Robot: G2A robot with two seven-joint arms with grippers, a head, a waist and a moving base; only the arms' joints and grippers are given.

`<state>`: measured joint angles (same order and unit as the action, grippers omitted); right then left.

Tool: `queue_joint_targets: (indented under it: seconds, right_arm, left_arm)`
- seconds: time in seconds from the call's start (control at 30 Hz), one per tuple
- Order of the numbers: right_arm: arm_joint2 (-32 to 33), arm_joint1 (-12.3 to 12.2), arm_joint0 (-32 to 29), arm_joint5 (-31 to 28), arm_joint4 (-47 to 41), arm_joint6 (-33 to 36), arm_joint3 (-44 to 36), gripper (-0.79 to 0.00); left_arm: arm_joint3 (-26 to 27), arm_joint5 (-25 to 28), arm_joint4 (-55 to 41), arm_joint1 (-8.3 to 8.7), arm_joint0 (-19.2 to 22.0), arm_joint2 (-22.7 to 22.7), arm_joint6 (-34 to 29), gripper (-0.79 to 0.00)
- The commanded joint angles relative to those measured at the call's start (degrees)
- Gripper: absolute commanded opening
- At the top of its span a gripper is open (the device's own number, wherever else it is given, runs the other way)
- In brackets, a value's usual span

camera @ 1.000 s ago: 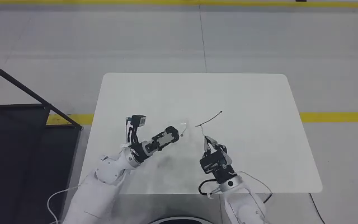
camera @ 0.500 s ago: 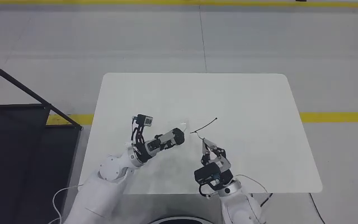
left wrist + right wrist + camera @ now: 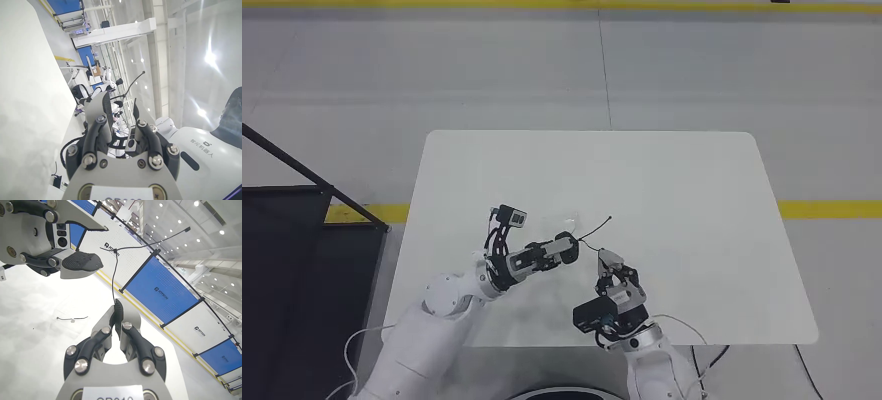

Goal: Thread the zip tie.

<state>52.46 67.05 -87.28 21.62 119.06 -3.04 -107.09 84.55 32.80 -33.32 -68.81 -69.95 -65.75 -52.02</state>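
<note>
holding the zip tie up for the threading pass

the right gripper (image 3: 117,313) is clenched on one end of the thin black zip tie (image 3: 114,275). the tie stands up out of the right gripper, kinks at a small knot-like point, then runs on to a blocky end in the air over the table (image 3: 692,180). the left gripper (image 3: 120,98) sits just beside the right gripper, released, its jaws apart and facing the kink. a short free tip of the tie reaches about to their mouth. whether it lies inside them cannot be told. a loose strand (image 3: 72,319) lies on the table beyond the right gripper.

the likely trouble is the tie's own whippiness. it is pinched only at its far end, so the kink and tip can sway, and the left jaws could close on air or knock the tip aside. the pinch is also very near the pad tips, so a sideways push might swivel the tie or pull it free.

each wrist plate carries a white label (image 3: 113,392), its print cut off at the edge. wall panels behind the right gripper bear printed marks, left unread.
</note>
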Motion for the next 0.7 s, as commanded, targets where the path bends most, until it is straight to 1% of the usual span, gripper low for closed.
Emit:
queue_joint_targets:
  seconds: [0.0,0.13,0.23,0.27,0.33,0.37,0.4,0.43,0.47,0.67]
  right_arm:
    - [-0.2,0.2,0.1,0.1,0.5,0.3,0.1,-0.785]
    - [-0.3,0.6,0.2,-0.1,1.3,0.3,0.4,-0.785]
    - [-0.3,0.8,0.1,-0.3,1.4,0.1,0.6,-0.785]
    - [-0.2,0.8,0.1,-0.4,1.5,0.1,0.6,-0.785]
    - [-0.1,1.0,0.0,-0.4,1.6,-0.1,0.6,-0.785]
    - [0.0,1.0,0.0,-0.5,1.6,-0.2,0.6,-0.785]
    - [0.0,1.1,-0.1,-0.5,1.7,-0.2,0.6,-0.785]
    - [0.1,1.2,-0.1,-0.6,1.8,-0.3,0.6,-0.785]
    - [0.1,1.2,-0.2,-0.7,1.9,-0.3,0.6,-0.785]
    - [0.7,1.6,-0.7,0.4,1.5,-0.4,0.1,-0.785]
  left_arm:
    - [-0.1,0.1,-0.1,-0.02,0.1,0.0,-0.1,-0.480]
    - [-0.5,0.1,-0.3,-0.06,0.2,0.0,-0.1,-0.486]
    - [-0.7,0.1,-0.2,-0.09,0.3,0.0,-0.1,-0.511]
    - [-0.7,0.0,-0.3,-0.10,0.4,0.0,-0.2,-0.570]
    - [-0.8,0.0,-0.4,-0.13,0.4,0.0,-0.1,-0.643]
    - [-0.9,0.0,-0.4,-0.14,0.4,0.0,-0.1,-0.674]
    - [-0.9,0.0,-0.4,-0.15,0.5,0.0,-0.2,-0.683]
    - [-0.9,0.0,-0.3,-0.16,0.5,0.0,-0.2,-0.767]
    - [-0.9,0.0,-0.3,-0.17,0.5,0.0,-0.3,-0.785]
    - [-1.1,0.2,-0.4,-0.23,0.5,0.1,-0.4,-0.785]
